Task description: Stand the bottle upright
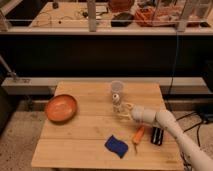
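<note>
A clear plastic bottle (116, 90) is near the middle of the wooden table (85, 135), toward the back. It looks close to upright, with a small white part at its lower end. My gripper (122, 111) is right in front of the bottle's lower end, on the white arm that reaches in from the lower right. Whether it touches the bottle cannot be told.
An orange bowl (61, 108) sits at the table's left. A blue cloth (116, 146) lies near the front edge. An orange object (138, 134) and a black object (157, 135) lie under my arm at the right. A dark counter runs behind the table.
</note>
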{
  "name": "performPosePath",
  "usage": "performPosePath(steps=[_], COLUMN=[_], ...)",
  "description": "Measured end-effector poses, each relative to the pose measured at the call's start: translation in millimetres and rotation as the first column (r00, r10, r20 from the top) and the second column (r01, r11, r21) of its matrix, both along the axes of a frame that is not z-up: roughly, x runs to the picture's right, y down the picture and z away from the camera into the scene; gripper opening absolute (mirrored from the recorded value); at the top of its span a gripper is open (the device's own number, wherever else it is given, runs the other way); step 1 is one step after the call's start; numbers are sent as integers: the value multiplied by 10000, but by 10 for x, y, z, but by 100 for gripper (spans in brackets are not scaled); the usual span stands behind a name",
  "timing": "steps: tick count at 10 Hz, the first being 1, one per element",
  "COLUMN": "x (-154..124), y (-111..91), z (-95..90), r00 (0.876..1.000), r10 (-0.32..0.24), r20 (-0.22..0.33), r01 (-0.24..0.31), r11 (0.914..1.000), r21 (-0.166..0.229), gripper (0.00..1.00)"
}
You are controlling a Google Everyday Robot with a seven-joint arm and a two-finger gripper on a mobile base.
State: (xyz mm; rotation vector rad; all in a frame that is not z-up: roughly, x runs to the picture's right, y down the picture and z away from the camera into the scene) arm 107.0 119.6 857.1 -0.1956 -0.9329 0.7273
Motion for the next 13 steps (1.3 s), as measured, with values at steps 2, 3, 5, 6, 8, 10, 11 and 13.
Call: performPosePath(steps=[2,3,5,6,8,10,11,13], x=[-4,-10,-24,-11,-6,0,-1,-12], y=[10,16,32,45,59,63,79,118], z=[1,0,-3,5,17,20,23,29], r00=[10000,10000,10000,10000,10000,9999,9999,9997], r10=[-15,-26,-60,-90,-92,-113,-147,-238], r20=[1,9,32,29,36,31,48,96], r01=[15,26,60,90,92,113,148,239], r11=[10000,10000,10000,9999,9999,9999,9999,9997], r21=[-13,-16,-33,-46,-60,-57,-72,-111], gripper=[10,16,34,46,65,76,80,80])
